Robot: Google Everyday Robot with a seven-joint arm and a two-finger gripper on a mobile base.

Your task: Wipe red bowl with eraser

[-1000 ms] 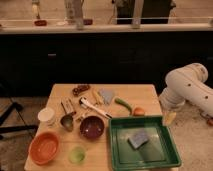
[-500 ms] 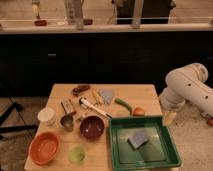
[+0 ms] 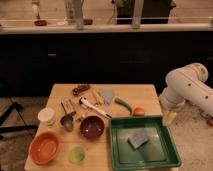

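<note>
The red bowl (image 3: 92, 126), dark red and empty, stands on the wooden table (image 3: 140, 94) near its middle front. The eraser (image 3: 67, 106), a small tan-brown block, lies on the table to the bowl's upper left, to the right of the white cup (image 3: 47, 116) and a little farther back. My gripper (image 3: 170, 118) hangs at the end of the white arm (image 3: 189, 89), off the table's right edge, beside the green tray's far right corner. It is far from both the bowl and the eraser and holds nothing that I can see.
A green tray (image 3: 117, 150) at the front right holds a blue-grey sponge (image 3: 139, 138). An orange bowl (image 3: 44, 148) and a small green cup (image 3: 76, 154) stand at the front left. A metal scoop (image 3: 67, 122), a white-handled tool (image 3: 95, 107), a green vegetable (image 3: 123, 105) and an orange fruit (image 3: 138, 111) lie mid-table.
</note>
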